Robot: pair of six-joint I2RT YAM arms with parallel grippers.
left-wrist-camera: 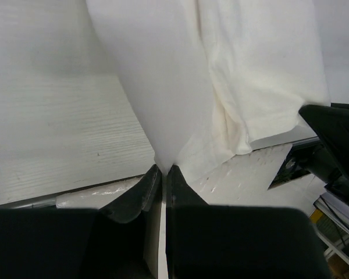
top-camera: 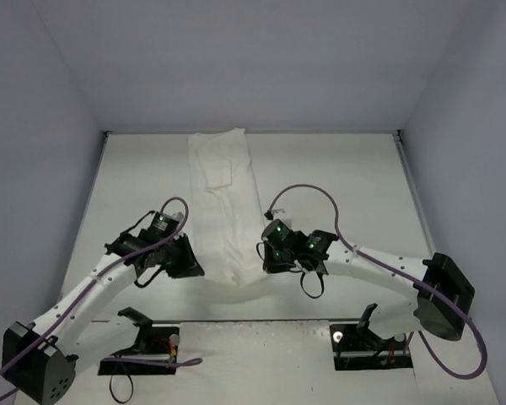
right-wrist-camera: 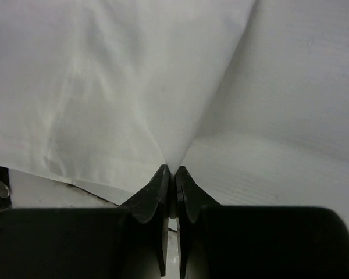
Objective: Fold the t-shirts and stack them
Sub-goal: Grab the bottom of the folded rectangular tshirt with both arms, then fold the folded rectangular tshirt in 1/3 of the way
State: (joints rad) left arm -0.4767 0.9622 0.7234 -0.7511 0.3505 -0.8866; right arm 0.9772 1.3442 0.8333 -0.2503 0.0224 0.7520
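White t-shirt (top-camera: 223, 198): one shirt with only its plain face showing, folded into a long narrow band on the pale counter (top-camera: 346, 194).
Long axis: it runs from the far edge of the counter toward the near edge, almost straight and drifting a little right as it comes nearer.
Far end: lies flat against the back edge, well apart from both arms.
Near end: spread between the two arms, with the cloth drawn into a small peak at each pinch.
Left gripper (top-camera: 184, 263): clamped tight on the near left corner. Its wrist view shows fabric caught between the closed tips.
Right gripper (top-camera: 268, 253): clamped tight on the near right corner, with cloth rising out of the closed tips in the same way.
Nearer arm: neither. They sit level with each other, one on each side of the band.
Shirt from the grippers: all the free length lies ahead of both, away toward the far edge.
Step in hand: probably carrying the near end over to the far end, to halve the band.
What the move turns on: both arms should travel along the long axis side by side and keep their spacing, so the held edge stays taut and lands square.
Risk: if one arm leads, the fold will likely land skewed or the middle will sag and bunch.
Stacking: no second shirt is visible, so I judge that part not yet begun.
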